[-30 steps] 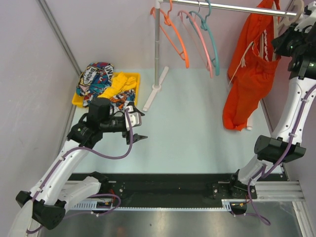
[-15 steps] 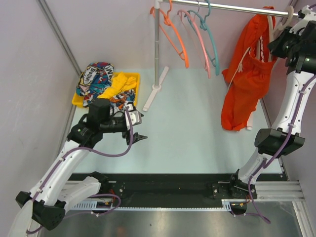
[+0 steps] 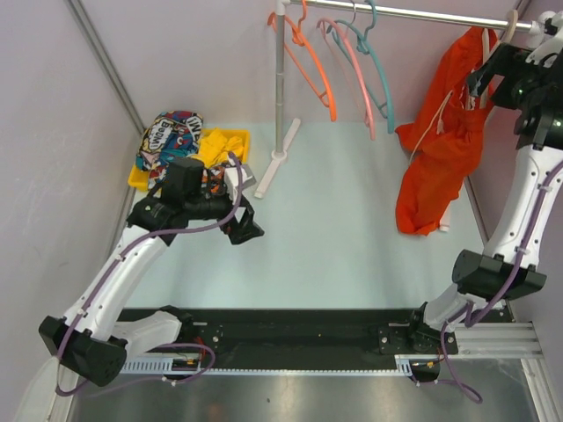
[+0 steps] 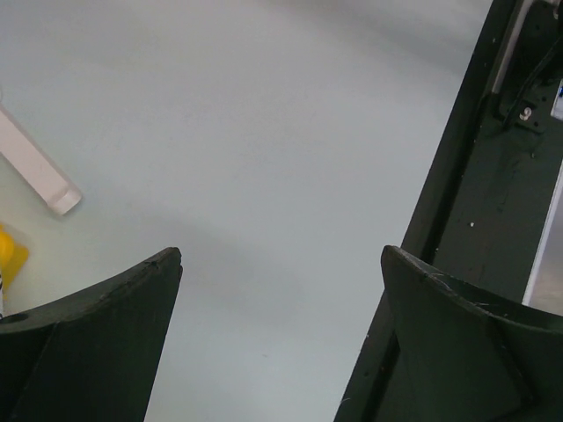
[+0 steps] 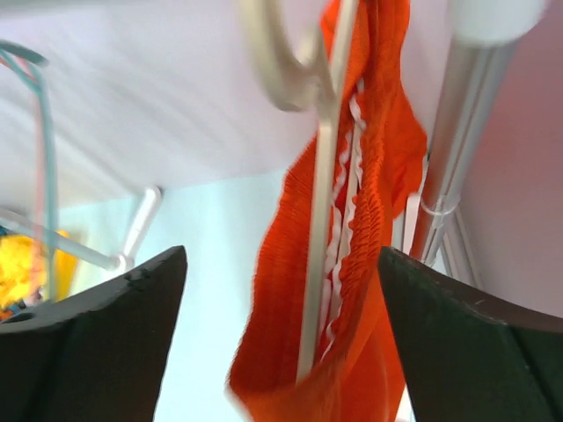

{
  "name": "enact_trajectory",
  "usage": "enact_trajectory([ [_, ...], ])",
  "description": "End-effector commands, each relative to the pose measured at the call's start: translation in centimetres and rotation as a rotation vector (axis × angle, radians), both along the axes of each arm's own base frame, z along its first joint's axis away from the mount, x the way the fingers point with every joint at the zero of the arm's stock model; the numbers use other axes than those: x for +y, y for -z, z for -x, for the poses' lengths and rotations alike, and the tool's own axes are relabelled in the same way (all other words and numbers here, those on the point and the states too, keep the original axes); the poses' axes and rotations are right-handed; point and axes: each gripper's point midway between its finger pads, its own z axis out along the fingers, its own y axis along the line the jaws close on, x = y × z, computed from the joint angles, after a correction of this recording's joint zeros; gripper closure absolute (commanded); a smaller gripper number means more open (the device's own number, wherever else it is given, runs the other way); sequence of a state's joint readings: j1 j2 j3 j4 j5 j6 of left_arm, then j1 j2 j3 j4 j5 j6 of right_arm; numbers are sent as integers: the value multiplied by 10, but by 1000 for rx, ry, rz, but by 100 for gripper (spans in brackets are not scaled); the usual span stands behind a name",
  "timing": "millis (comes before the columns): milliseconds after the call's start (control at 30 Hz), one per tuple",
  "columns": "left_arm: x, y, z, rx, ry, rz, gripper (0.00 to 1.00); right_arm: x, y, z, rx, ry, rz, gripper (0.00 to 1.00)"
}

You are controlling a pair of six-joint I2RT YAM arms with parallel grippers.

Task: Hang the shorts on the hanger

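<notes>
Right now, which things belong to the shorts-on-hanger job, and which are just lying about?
Job: orange-red shorts; beige hanger holding them on the rail; right gripper, open beside them.
Lying about: orange hanger; pink hanger; teal hanger; comic-print garment and yellow garment in the yellow bin.

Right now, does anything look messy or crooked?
Yes. The shorts hang bunched and lopsided on the hanger, sagging low on one side. Also, clothes spill over the edge of the tray at the far left.
</notes>
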State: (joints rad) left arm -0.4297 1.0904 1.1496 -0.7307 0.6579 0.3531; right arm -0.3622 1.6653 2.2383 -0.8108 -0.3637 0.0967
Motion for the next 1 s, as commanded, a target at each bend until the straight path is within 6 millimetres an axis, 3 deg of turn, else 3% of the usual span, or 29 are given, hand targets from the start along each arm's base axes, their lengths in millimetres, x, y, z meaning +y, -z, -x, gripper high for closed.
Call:
enact_trajectory([
  [0, 13, -42, -18, 19, -141, 103, 0, 10, -82, 49, -231, 20, 107, 1],
  [133, 32, -64, -39, 66, -246, 181, 0, 29, -94, 72, -262, -41, 157, 0],
  [167, 42, -65, -45, 69, -290, 186, 0, 45, -93, 82, -258, -95, 176, 0],
  [267, 60, -64, -54, 80, -362, 177, 0, 76, -65, 91, -190, -210, 179, 0],
  [300, 64, -62, -53, 89, -381, 167, 0, 98, -44, 98, -153, -283, 186, 0],
  [367, 75, -56, -56, 95, -425, 145, 0, 122, -23, 110, -121, -359, 203, 0],
  [400, 79, -51, -54, 109, -439, 131, 0, 149, 4, 122, -80, -449, 209, 0],
  [467, 89, -41, -52, 108, -474, 92, 0, 173, 34, 133, -22, -528, 212, 0],
  [500, 92, -36, -50, 110, -487, 76, 0, 191, 41, 150, -23, -588, 217, 0],
  [533, 96, -29, -44, 102, -494, 55, 0, 200, 75, 154, 55, -626, 206, 0],
  [633, 109, -9, -37, 84, -540, -14, 0, 211, 106, 180, 111, -702, 204, 0],
  [667, 113, -9, -32, 59, -549, -25, 0, 211, 124, 184, 151, -715, 208, 0],
  [767, 123, 7, -21, 46, -577, -77, 0, 208, 149, 201, 191, -737, 237, 0],
  [833, 129, 20, -15, 53, -590, -109, 0, 206, 154, 208, 189, -738, 249, 0],
  [967, 133, 24, -6, 17, -595, -121, 0, 203, 163, 219, 184, -740, 262, 0],
])
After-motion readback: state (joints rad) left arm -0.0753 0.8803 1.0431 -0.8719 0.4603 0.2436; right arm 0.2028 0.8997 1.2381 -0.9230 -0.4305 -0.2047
